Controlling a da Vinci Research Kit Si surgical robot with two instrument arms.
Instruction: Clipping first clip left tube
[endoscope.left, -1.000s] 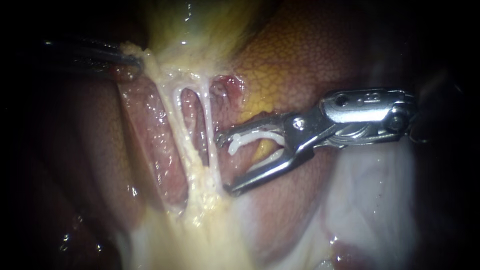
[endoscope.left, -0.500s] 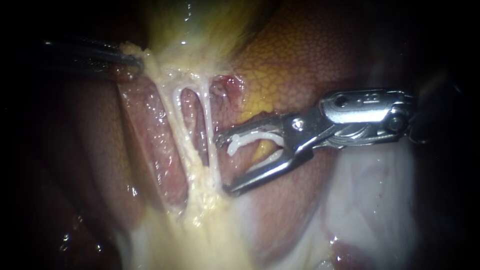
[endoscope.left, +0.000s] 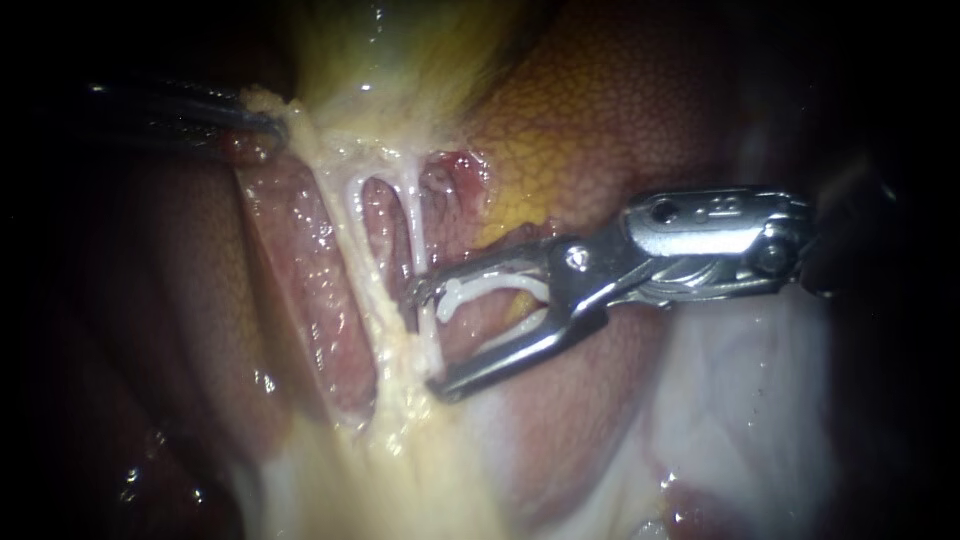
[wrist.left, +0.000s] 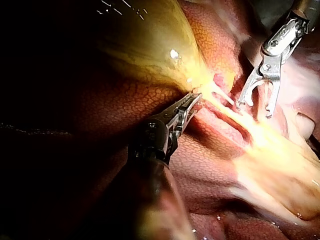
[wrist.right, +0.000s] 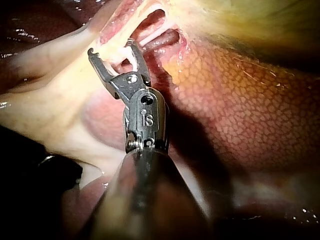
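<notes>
Our right instrument (endoscope.left: 430, 340) carries an open white clip (endoscope.left: 480, 287) between its wide-spread jaws. The jaw tips reach the right tube (endoscope.left: 414, 230), and the left tube (endoscope.left: 347, 215) lies just beyond them. Our left instrument (endoscope.left: 268, 125) has its jaws closed on pale tissue (endoscope.left: 300, 130) beside the gallbladder (endoscope.left: 395, 55).

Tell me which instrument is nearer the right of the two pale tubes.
Right. The right instrument, jaws holding a clip, reaches the right tube with its tips; the left instrument sits beyond the left tube, near the tubes' upper end.
</notes>
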